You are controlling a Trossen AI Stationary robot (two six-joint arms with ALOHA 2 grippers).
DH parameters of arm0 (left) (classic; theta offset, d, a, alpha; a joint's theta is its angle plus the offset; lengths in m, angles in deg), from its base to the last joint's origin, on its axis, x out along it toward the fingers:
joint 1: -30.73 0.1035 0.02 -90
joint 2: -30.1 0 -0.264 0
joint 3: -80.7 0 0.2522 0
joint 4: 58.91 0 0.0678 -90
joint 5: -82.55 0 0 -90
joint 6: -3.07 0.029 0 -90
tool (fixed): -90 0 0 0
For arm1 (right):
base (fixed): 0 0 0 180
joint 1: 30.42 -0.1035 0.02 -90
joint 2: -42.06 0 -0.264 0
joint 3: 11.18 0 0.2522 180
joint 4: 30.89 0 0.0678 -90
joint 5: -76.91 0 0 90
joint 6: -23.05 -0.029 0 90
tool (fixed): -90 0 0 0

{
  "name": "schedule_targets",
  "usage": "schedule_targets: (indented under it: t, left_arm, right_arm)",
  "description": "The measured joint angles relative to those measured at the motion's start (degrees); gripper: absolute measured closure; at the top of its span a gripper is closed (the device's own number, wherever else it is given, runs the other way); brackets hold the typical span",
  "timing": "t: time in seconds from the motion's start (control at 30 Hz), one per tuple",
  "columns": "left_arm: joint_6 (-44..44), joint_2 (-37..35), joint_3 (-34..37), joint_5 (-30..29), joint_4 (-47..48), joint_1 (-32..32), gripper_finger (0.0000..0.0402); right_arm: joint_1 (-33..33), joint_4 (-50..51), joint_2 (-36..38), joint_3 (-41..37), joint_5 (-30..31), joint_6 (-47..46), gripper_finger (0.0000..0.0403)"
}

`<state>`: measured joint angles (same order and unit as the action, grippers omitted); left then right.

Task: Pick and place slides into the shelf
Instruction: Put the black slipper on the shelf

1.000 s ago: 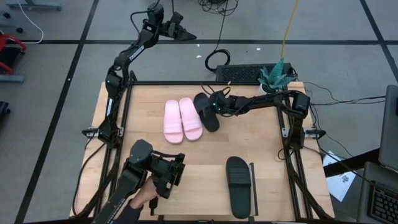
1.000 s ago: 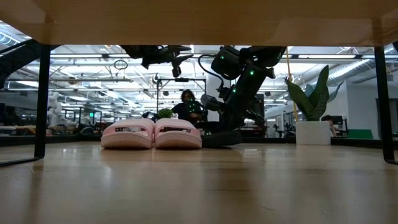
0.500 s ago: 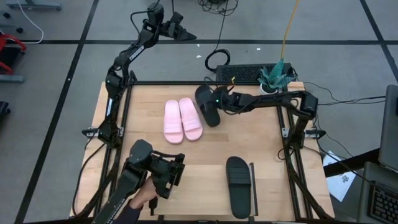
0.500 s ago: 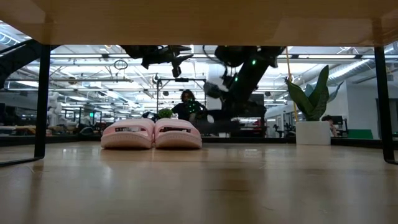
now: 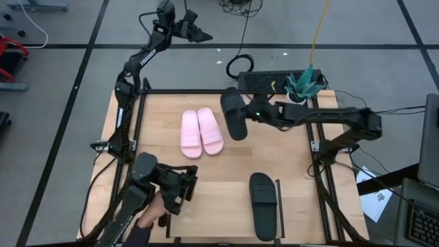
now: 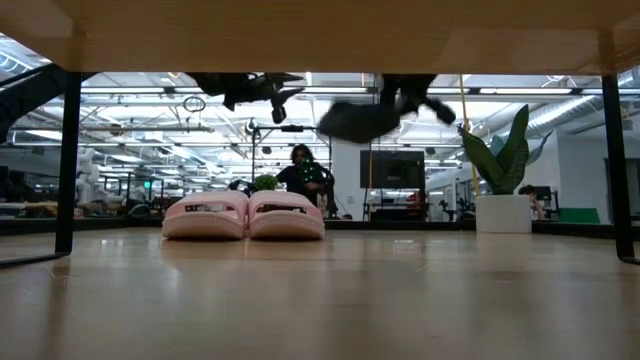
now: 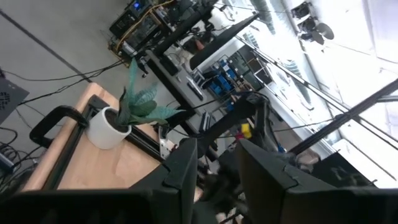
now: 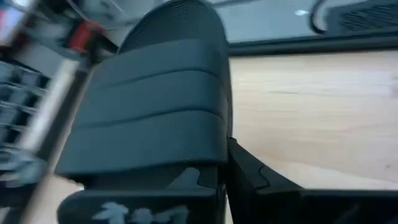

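Note:
My right gripper (image 5: 248, 112) is shut on a black slide (image 5: 233, 113) and holds it in the air above the table's far middle; the low view shows this slide (image 6: 360, 118) high up. Beside it, the pink pair (image 5: 201, 132) rests sole-down, side by side, on the table. The other black slide (image 5: 263, 204) lies sole-down on the shelf (image 5: 219, 213), next to its right black rail (image 5: 280, 206). My left gripper (image 5: 199, 33) is raised beyond the table's far edge, open, with nothing between its fingers. My right gripper comes at the black slide from the table's right side, slanting downward. Its fingers (image 8: 245, 174) meet the slide at the strap's near side edge (image 8: 214, 158); the slide itself hides the exact spot. The slide is lifted clear of the table and tilted.
A potted plant (image 5: 305, 84) and a black box (image 5: 264, 80) stand at the far right corner. At the near left a dark arm-like device (image 5: 161, 189) sits over the table with a person's hand (image 5: 149, 218) on it. The low view looks out from under the shelf board (image 6: 320, 35).
My right gripper has risen from the table with the black slide and rolled somewhat. The slide, which lay beside the pink pair, now hangs clear of the table and tilted. The pink pair and the other black slide have stayed put.

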<state>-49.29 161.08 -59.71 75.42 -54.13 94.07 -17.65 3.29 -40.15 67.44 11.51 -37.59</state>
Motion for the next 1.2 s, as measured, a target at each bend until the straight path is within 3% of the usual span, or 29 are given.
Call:
schedule_targets:
  t: [0.27, 0.57, 0.7, 0.87, 1.2]
  left_arm:
    - [-3.3, -4.2, 0.0, -2.1, -1.8, 3.3, 0.0289]
    - [-5.3, -8.9, 0.0, -4.7, -1.7, 3.7, 0.0289]
    - [-9.2, -10.2, 0.0, -4.8, -1.4, 3.0, 0.0289]
    - [-11.3, -12.4, 0.0, -4.0, -1.6, 1.6, 0.0289]
    - [-10.4, -16.5, 0.0, -2.9, -1.5, -0.8, 0.0289]
  right_arm:
    - [-12.8, 3.3, 7.4, 1.9, 5.9, -4.0, 0.0402]
    - [-31.0, 12.8, 4.7, 14.9, 18.3, -4.8, 0.0403]
    - [-37.7, 21.1, 1.4, 20.6, 22.3, -10.9, 0.0403]
    - [-41.9, 28.8, -4.3, 26.7, 23.5, -19.9, 0.0403]
    - [-41.1, 36.0, -12.8, 40.9, 24.1, -22.7, 0.0403]
